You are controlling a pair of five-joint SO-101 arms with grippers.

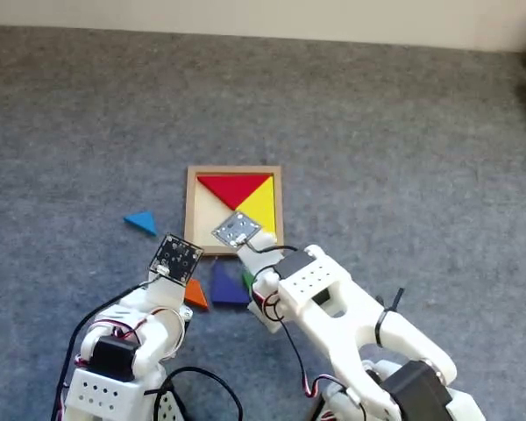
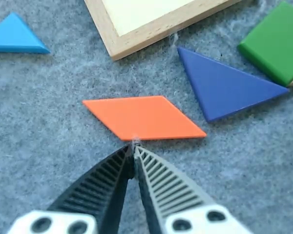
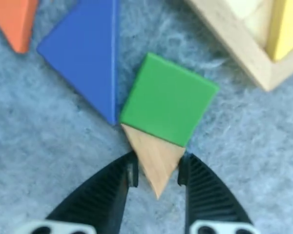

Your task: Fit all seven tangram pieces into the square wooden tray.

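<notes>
Only the red triangle (image 1: 232, 186) and yellow triangle (image 1: 259, 209) sit in the square wooden tray (image 1: 190, 210); light-blue triangle (image 1: 142, 223), dark-blue triangle (image 2: 222, 85) and green square (image 3: 168, 100) lie outside, with the left claw (image 2: 134, 151) closed together beside the orange parallelogram (image 2: 144, 117) and the right claw (image 3: 157, 168) spread astride the bare-wood triangle (image 3: 155, 161).

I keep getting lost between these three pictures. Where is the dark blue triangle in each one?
High view: the dark blue triangle lies just below the tray, between the orange piece and the green square.
Left wrist view: it sits between the orange piece and the green square.
Right wrist view: it is right beside the green square.
Shared landmark: the orange piece.
</notes>
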